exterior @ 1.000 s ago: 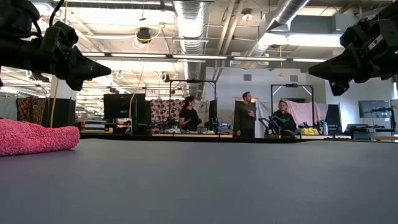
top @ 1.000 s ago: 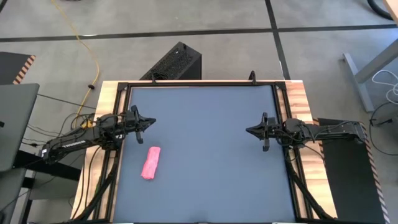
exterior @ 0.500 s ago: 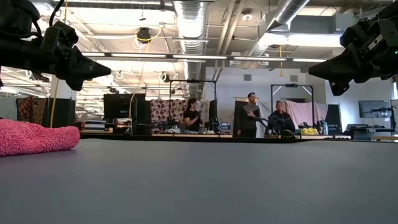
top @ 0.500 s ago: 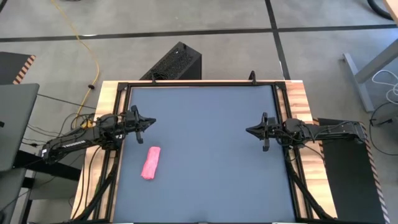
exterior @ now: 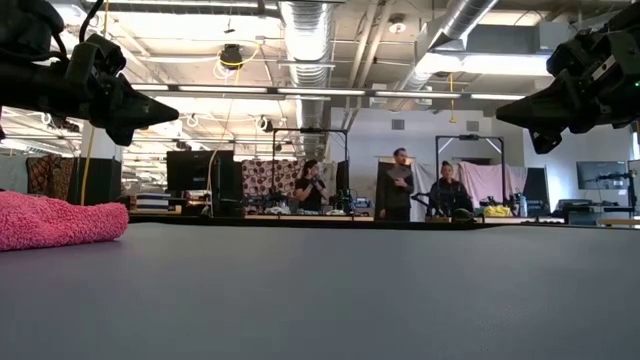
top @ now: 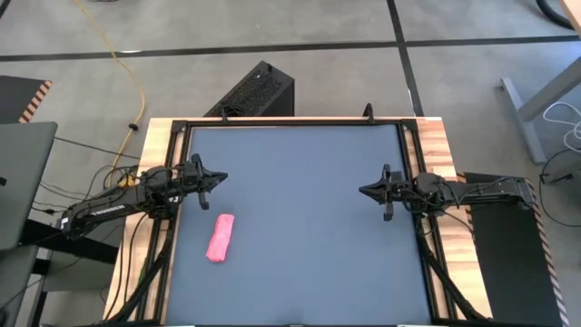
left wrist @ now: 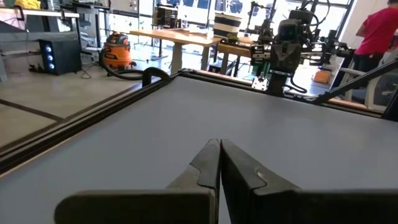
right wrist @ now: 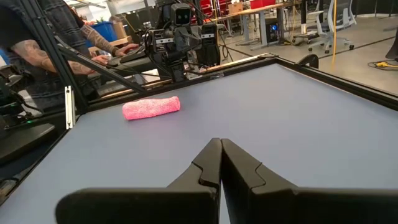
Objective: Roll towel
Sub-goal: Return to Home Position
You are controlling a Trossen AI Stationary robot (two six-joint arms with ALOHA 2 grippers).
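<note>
The dark grey counter [top: 300,200] is framed by black rails and pale wooden side strips. The towel [top: 220,238] lies on it as a short pink roll, close to the counter's left rail and in its nearer half. The left arm [top: 127,198] reaches in over the counter's left edge and the right arm [top: 472,193] over its right edge. The left jaws and the right jaws are both clenched on nothing, raised off the counter.

On the concrete floor [top: 318,45] past the counter's far edge stand a black vented box [top: 259,91] and a yellow cable [top: 127,68]. Beyond that edge the workshop shows ceiling ducts [exterior: 305,40] and three people [exterior: 400,185].

Since half a second ago the arms and the towel lie where they were; only the people have shifted a little.

The low view cuts the towel [exterior: 55,220] at its side. A person beside the counter's left edge shows as a dark-shirted torso with tattooed arms, and another past its right edge as a red shirt and dark trousers.
</note>
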